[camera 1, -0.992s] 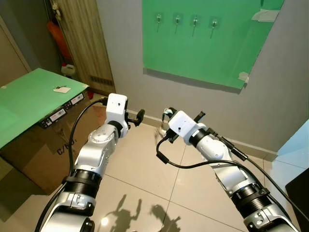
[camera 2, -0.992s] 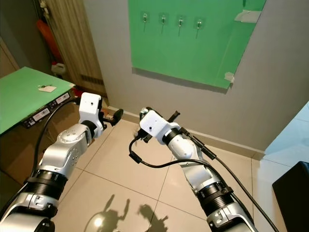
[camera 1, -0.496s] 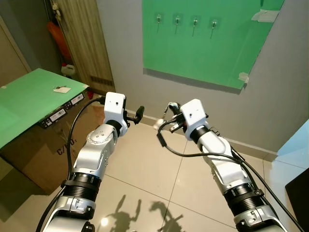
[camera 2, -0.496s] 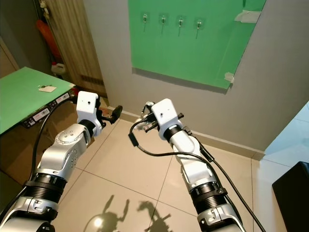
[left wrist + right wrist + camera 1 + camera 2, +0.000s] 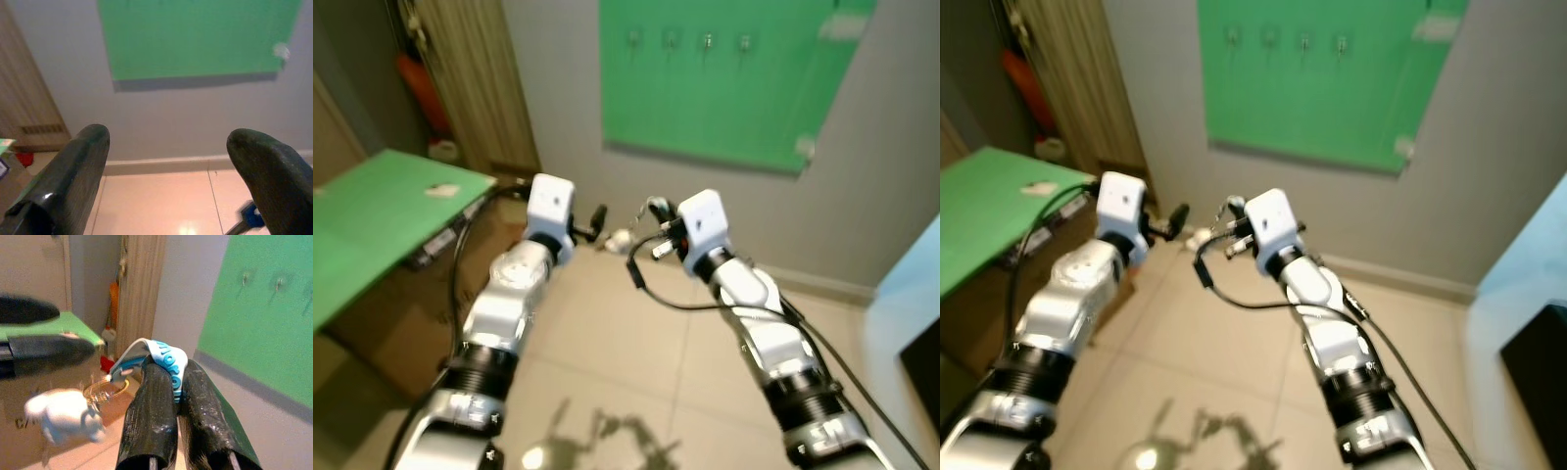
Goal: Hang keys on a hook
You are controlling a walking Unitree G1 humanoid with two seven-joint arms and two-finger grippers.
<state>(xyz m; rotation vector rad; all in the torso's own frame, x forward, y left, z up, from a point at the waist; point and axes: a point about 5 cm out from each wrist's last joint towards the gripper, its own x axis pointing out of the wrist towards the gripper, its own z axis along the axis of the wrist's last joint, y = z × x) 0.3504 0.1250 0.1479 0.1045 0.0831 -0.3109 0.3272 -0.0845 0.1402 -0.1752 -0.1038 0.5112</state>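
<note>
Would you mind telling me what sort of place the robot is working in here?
Probably a home hallway or entryway set up for a trial: a tiled floor with a skirting board, a wooden slatted door, and a green wall panel carrying a row of hooks.

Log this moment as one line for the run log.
phase: carry | right end effector: shut on keys | left end effector: open, empty | hooks: on green board, ahead | view: blurred

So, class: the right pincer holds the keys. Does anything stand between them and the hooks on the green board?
Nothing visible does. The right pincer grips the keys by their blue strap, and open air lies between them and the hooks on the green board. The left pincer hovers beside, below that path.
</note>
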